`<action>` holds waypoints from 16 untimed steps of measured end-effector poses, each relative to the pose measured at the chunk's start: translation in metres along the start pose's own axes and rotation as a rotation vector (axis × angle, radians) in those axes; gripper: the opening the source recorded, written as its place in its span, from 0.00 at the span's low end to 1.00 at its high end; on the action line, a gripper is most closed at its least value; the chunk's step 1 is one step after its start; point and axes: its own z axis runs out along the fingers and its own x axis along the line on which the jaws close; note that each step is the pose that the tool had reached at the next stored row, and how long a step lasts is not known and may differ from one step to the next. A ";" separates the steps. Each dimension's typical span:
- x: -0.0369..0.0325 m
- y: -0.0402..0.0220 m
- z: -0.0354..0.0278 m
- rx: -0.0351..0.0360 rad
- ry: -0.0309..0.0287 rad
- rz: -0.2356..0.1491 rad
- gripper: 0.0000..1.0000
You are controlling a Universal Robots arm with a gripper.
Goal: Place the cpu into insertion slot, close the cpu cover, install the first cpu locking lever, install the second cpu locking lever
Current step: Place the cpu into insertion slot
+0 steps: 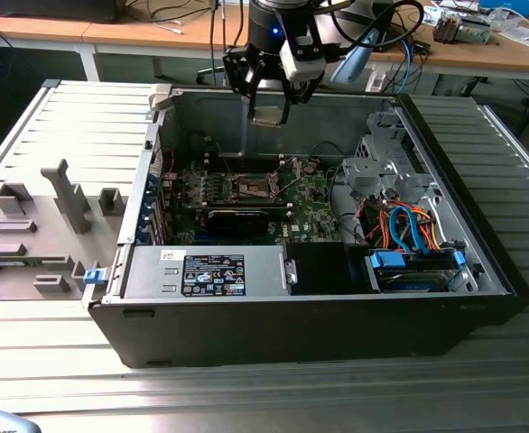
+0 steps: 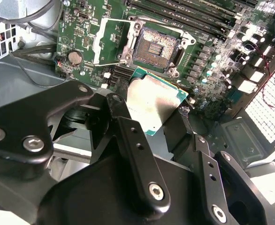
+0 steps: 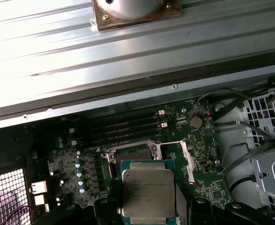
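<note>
Hanging clamped between the claw's (image 2: pixel 149 112) two black fingers (image 2: pixel 133 150), the cpu (image 2: pixel 154 101) is gripped by opposite edges, with its silvery top and green rim showing in both wrist views. Below the claw, just beyond its tips in the wrist views, lies the insertion slot (image 2: pixel 155 47). Its brownish-gold contact field is bare, and chip and slot are well apart. The cpu cover (image 2: pixel 99 47) stands swung open at one side of the slot. Around them spreads the green circuit board (image 2: pixel 81 28), with long black memory slots (image 2: pixel 198 18) on the slot's other side. In the exterior view the claw hangs high over the open computer case (image 1: pixel 337 316), which lies on the ribbed metal desk (image 1: pixel 66 379).
</note>
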 end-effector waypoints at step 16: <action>0.0000 0.0000 0.0000 -0.0002 -0.0007 0.009 0.55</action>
